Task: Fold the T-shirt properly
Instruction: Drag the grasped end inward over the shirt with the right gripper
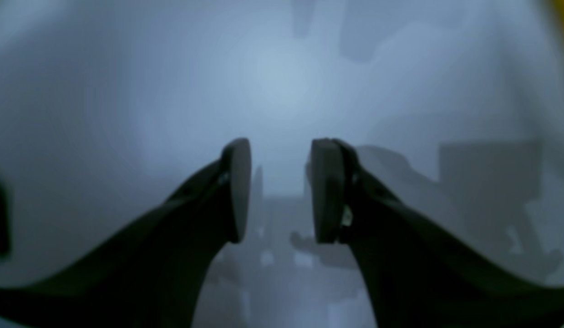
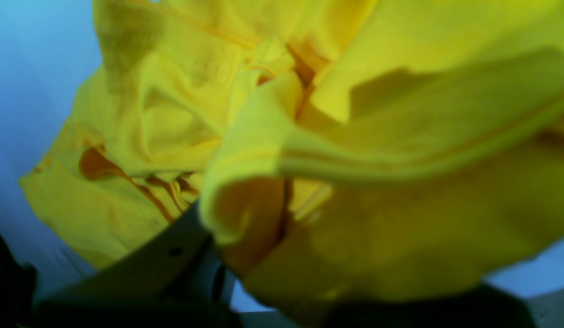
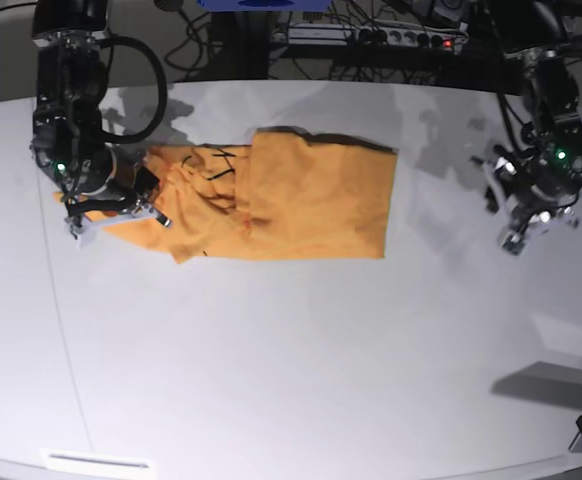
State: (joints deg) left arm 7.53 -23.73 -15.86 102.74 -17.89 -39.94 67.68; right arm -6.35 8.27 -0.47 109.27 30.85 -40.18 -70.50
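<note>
Our right gripper (image 3: 121, 205) is clamped on a bunched fold of the shirt (image 3: 301, 205); in the right wrist view the yellow cloth wraps over the dark fingers (image 2: 172, 255) and hides the tips, so we judge the pinch from the cloth hanging off them. Our left gripper (image 1: 281, 191) stands part open with nothing between its 2 pads (image 1: 240, 187), hovering over bare table (image 3: 291, 380), well apart from the cloth.

Outward from the right fingers, the shirt lies on the table's far half. The end at the right gripper is crumpled into ridges with thin dark lines showing among them, while the end toward the left arm lies flat as a smooth rectangle with a straight edge. It looks as if 1 layer already lies doubled over there, though we cannot tell how many layers.

We judge the step in hand to be a fold of the crumpled end: the right gripper has its hold and the cloth is raised. The next move calls for carrying that held edge over the flat part and laying it down square, without dragging the smooth end out of line. The left gripper could pin the flat end, but it must first come across to it.

We see no containers on the table, so nothing sits in any.
</note>
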